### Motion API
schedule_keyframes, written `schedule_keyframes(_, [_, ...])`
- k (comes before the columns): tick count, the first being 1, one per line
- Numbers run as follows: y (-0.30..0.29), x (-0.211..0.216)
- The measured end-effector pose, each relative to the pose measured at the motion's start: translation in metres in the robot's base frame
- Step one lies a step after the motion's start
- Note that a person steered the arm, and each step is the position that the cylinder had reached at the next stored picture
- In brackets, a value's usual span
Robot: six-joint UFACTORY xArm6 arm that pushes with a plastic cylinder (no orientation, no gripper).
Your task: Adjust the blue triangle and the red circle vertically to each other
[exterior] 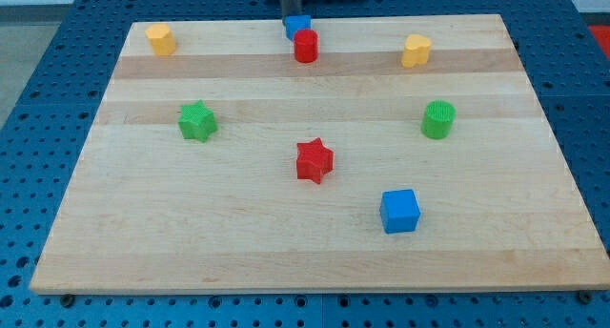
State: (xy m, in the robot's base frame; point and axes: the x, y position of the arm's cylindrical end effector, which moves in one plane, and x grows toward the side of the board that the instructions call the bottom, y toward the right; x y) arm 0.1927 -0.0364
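Observation:
The blue triangle [297, 26] sits at the top edge of the wooden board [143, 223], near the middle. The red circle [305, 47] stands just below it, touching or nearly touching, a little to the right. The dark rod comes down from the view's top, directly behind the blue triangle; my tip [290, 17] is at the triangle's far side, partly hidden by it.
A yellow block [161, 39] is at the top left and a yellow heart [416, 51] at the top right. A green star [197, 121] is at the left, a green circle [438, 119] at the right. A red star [314, 161] and a blue cube [399, 211] lie lower down.

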Motion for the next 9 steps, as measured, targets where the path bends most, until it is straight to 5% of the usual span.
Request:
schedule_keyframes(3, [0.051, 0.000])
schedule_keyframes(5, [0.069, 0.053])
schedule_keyframes(9, [0.026, 0.053])
